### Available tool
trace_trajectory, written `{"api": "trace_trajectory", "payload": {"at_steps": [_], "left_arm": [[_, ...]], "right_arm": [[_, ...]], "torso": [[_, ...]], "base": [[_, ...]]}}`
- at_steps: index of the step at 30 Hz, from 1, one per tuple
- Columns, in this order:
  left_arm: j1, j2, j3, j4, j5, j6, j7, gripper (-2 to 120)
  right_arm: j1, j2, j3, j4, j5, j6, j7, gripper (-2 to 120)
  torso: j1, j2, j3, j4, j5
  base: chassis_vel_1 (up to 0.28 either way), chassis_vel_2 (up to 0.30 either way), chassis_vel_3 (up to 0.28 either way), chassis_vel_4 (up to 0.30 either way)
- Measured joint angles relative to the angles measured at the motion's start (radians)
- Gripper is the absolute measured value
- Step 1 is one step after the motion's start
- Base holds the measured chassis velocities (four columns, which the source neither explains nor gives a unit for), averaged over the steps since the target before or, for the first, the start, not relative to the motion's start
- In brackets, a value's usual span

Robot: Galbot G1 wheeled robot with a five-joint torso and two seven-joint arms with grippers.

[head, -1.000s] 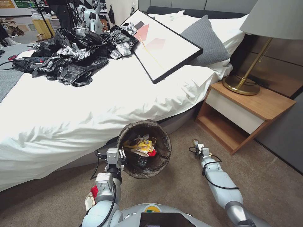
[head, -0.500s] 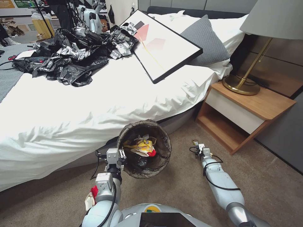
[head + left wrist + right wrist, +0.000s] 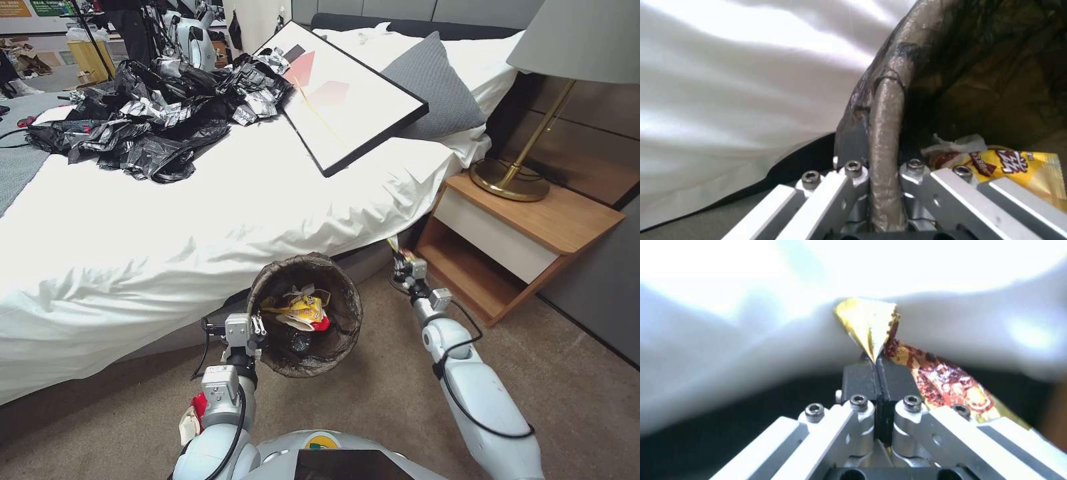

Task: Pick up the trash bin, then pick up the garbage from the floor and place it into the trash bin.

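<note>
The trash bin (image 3: pixel 349 303), lined with a dark bag, hangs above the carpet beside the bed. My left gripper (image 3: pixel 259 335) is shut on its left rim (image 3: pixel 885 110), one finger inside and one outside. Garbage lies inside it: a yellow snack packet (image 3: pixel 305 309) (image 3: pixel 1022 166), white tissue and a red wrapper. To the bin's right, my right gripper (image 3: pixel 398 255) is raised close to the bed's edge. It is shut on a gold-and-red wrapper (image 3: pixel 871 318) that sticks out past the fingertips (image 3: pixel 879 364).
The white-sheeted bed (image 3: pixel 200 220) fills the left and middle, with a black plastic heap (image 3: pixel 147 113), a framed picture (image 3: pixel 347 100) and a grey pillow (image 3: pixel 433 83). A wooden nightstand (image 3: pixel 520 233) with a brass lamp (image 3: pixel 513 180) stands right. Open carpet (image 3: pixel 587 400) lies at the front right.
My right arm has lifted from near the carpet and moved forward toward the bed's edge, carrying the wrapper. The left arm and the bin have stayed still.
</note>
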Motion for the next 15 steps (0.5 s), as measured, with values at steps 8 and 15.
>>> {"api": "trace_trajectory", "payload": {"at_steps": [8,15], "left_arm": [[0.000,0.000,0.000,0.000,0.000,0.000,0.000,0],[0.000,0.000,0.000,0.000,0.000,0.000,0.000,0]], "right_arm": [[-0.140,-0.099,-0.116,0.413,0.142,-0.011,-0.134,0],[-0.218,-0.190,-0.323,0.544,0.130,-0.039,-0.149,0]], "torso": [[0.000,0.000,0.000,0.0001,-0.0006],[0.000,0.000,0.000,0.0001,-0.0001]], "base": [[0.000,0.000,0.000,0.000],[0.000,0.000,0.000,0.000]]}}
